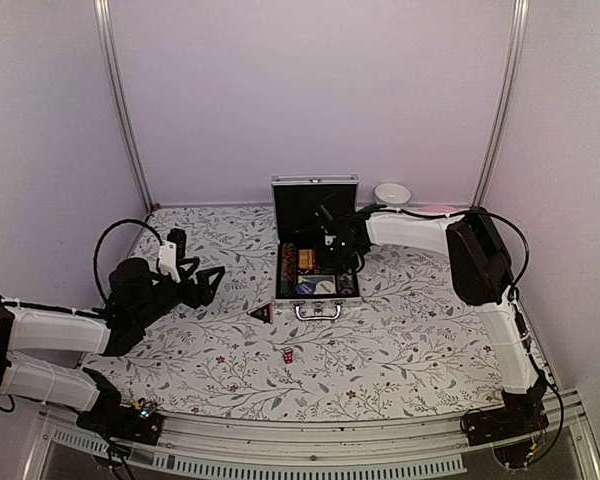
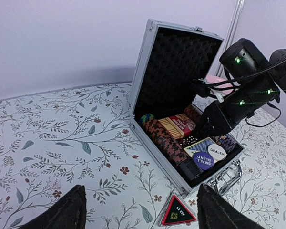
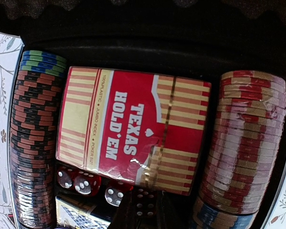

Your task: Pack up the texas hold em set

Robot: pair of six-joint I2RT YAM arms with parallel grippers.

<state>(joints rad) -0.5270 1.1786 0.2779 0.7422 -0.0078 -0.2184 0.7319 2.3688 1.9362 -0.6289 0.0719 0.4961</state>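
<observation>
Top external view: the silver case (image 1: pixel 315 270) sits open by the far edge of the table (image 1: pixel 410 340), about midway along it. Its lid (image 1: pixel 314 200) stands upright and its handle (image 1: pixel 318 310) faces the near edge.

Most of the set is already inside. The right wrist view shows the card pack (image 3: pixel 133 138) lying flat in the middle, with a row of chips (image 3: pixel 35 138) standing on edge along each side of it. Several red dice (image 3: pixel 86 182) are tucked just beside the pack. The left wrist view adds two round marker discs (image 2: pixel 203 160) at the handle end.

Two things lie outside. A black triangular piece (image 1: pixel 261 313) with a red rim is just off the case's near left corner, and a single red die (image 1: pixel 288 356) lies closer to the near edge, apart from the case. By my reckoning those two must go in and the lid must come down, so the job is well along but not done.

The right arm rises from the near right corner, bends at the elbow and reaches across into the case. The right gripper (image 2: pixel 204 128) points down over the cards and dice, its fingers drawn close together. A red die shows between them, and I cannot tell whether they touch it.

The left arm lies low along the left side. The left gripper (image 1: pixel 213 285) is aimed at the case with its fingers (image 2: pixel 66 212) spread wide and empty, and the triangular piece is just ahead of it.
</observation>
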